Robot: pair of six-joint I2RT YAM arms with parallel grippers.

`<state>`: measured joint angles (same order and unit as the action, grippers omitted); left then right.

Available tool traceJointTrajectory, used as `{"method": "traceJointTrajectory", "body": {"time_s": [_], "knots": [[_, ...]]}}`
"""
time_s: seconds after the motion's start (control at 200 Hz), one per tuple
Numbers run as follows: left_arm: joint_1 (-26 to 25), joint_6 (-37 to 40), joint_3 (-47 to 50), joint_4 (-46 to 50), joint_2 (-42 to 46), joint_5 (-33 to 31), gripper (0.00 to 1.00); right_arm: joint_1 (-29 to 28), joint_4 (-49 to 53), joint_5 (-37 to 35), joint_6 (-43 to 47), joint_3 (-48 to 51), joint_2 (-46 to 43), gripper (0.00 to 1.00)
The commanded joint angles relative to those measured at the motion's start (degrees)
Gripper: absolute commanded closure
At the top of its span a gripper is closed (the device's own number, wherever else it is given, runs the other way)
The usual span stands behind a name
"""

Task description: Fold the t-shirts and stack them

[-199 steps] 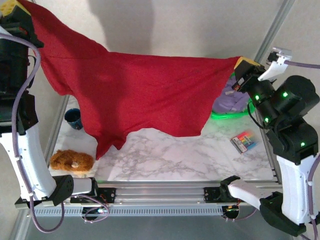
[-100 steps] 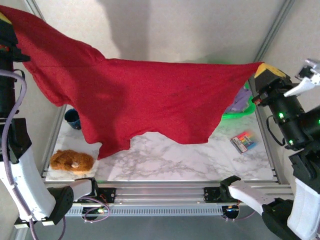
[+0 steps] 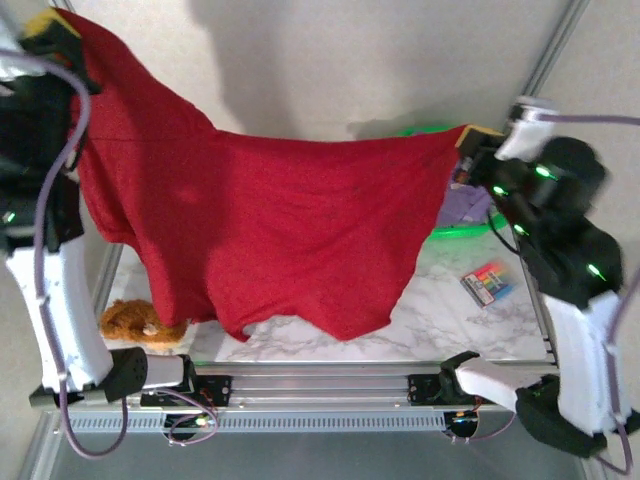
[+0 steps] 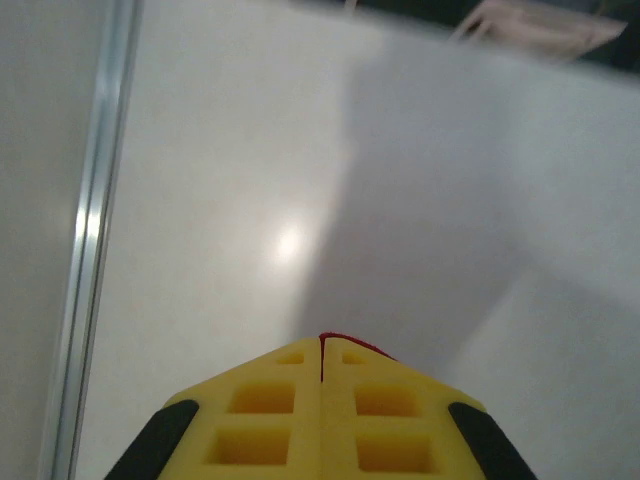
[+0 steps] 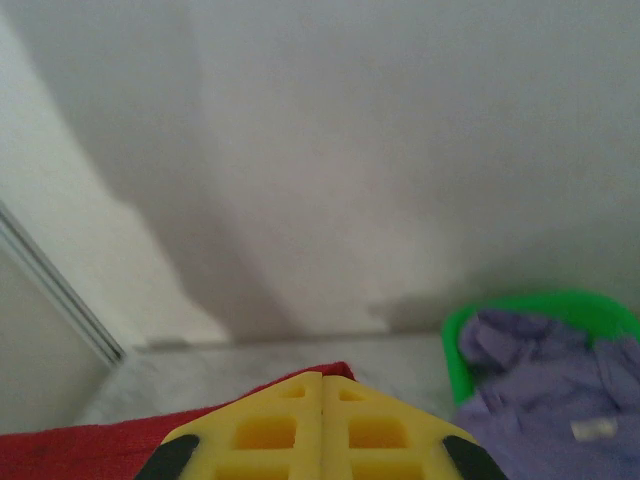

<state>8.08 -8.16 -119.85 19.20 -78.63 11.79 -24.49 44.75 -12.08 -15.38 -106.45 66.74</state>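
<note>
You have the red t-shirt (image 3: 290,230) stretched out in the air between the two arms, hanging like a curtain over the marble table (image 3: 440,320). Its upper edge runs from the left gripper (image 3: 55,25), high at the far left, down to the right gripper (image 3: 472,140), which sits lower at the far right. The loose lower edge droops unevenly and comes closest to the table's near edge around the middle. Your left gripper's jaws are pressed fully together on one corner of the shirt: in the left wrist view the yellow fingertips (image 4: 270,400) meet with no gap, and a thin sliver of red cloth peeks past them. Your right gripper is clamped just as tight on the opposite corner, its yellow fingertips (image 5: 270,430) closed flat against each other with red cloth spreading out to the left beneath them. The purple t-shirt (image 5: 540,390) lies crumpled in the green basket (image 3: 452,232) at the far right of the table, just beyond the right gripper, with its small white label (image 5: 592,428) facing up. At the near left, a fuzzy orange-brown lump (image 3: 125,320) rests on the table, partly behind the red shirt's hanging hem. A small multicoloured pack (image 3: 487,282) lies on the marble at the right, close to the right arm.
</note>
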Motion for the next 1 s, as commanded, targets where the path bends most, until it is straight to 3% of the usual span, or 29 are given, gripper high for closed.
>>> {"method": "traceJointTrajectory", "body": {"time_s": [0.0,0.1,0.275,0.491,0.706,0.746,0.786,0.801,0.821,0.836,0.856,0.996], "knots": [[0.01,0.41,9.22,-3.01,-4.38,0.93,1.0,2.08,-3.72,-2.35,0.64,4.65,6.67,1.0],[-0.37,0.59,13.52,-5.27,-10.35,1.9,1.0,5.2,-5.13,0.09,-0.53,5.11,15.7,1.0],[-1.72,2.07,11.68,-3.44,-25.41,1.44,1.0,8.14,-7.16,1.83,0.67,-1.92,34.39,1.0],[-2.58,0.64,2.32,0.76,-43.94,1.63,1.0,9.69,2.67,6.32,0.87,-26.29,60.03,1.0],[-3.68,-0.94,-16.46,7.59,-61.88,1.53,1.0,10.49,8.67,5.28,1.83,-47.63,77.72,1.0],[-3.68,-1.55,-18.9,7.57,-64.02,1.93,1.0,10.72,8.16,4.81,1.9,-48.14,78.8,0.84],[-3.68,-2.22,-20.4,7.33,-65.59,2.33,1.0,11.01,7.45,4.83,1.76,-47.85,79.2,0.53],[-3.68,-2.49,-20.73,7.05,-66.05,2.5,0.92,11.12,7.19,5.01,1.64,-47.76,79.28,0.43],[-3.68,-2.82,-21.04,6.77,-66.46,2.64,0.72,11.28,7.07,5.33,1.65,-47.71,79.18,0.36],[-3.68,-3.01,-21.26,6.57,-66.73,2.74,0.62,11.36,7.04,5.61,1.6,-47.71,79.1,0.33],[-3.68,-3.31,-21.59,6.55,-66.89,2.88,0.56,11.34,7.03,5.78,1.71,-47.71,78.94,0.3],[-3.62,-4.23,-21.97,6.18,-64.79,2.09,0.44,11.26,6.61,6.93,3.07,-44.28,73.16,0.25]]}}
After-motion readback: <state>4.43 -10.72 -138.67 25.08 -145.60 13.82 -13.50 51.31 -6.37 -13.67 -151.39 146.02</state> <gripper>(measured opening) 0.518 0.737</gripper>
